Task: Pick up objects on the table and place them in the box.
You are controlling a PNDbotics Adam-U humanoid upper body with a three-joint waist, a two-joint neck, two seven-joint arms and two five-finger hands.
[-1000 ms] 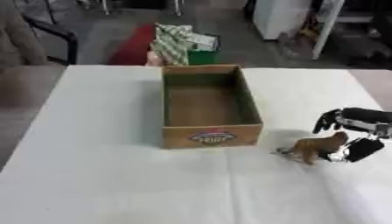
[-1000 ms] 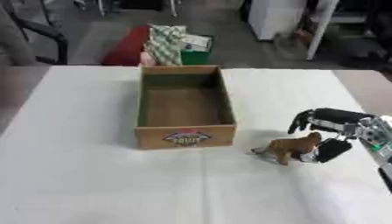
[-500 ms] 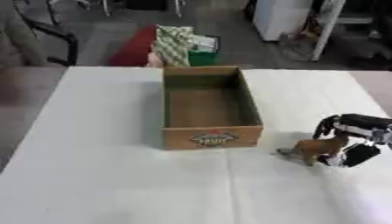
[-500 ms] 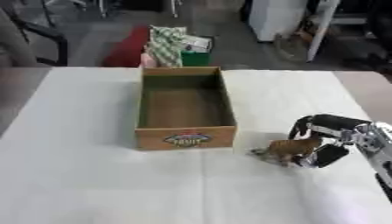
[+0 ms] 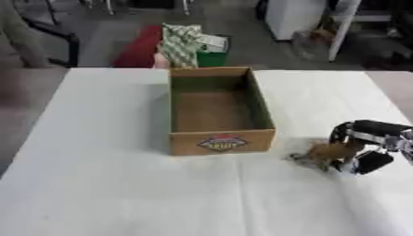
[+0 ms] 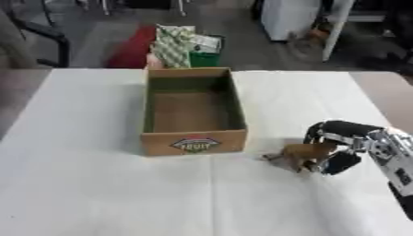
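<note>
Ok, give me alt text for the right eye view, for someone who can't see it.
The right robot hand curls around a small brown animal figurine on a white table, just right of an empty open cardboard box. No left robot hand shows.

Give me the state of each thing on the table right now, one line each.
Cardboard box: upright, open-topped, empty inside.
Brown toy animal: on the table, right of the box, apart from it, not yet lifted.
Right hand: curled over the toy's far end, closing on it.
Left hand: not in view.
Table: white cloth, otherwise bare here.
</note>
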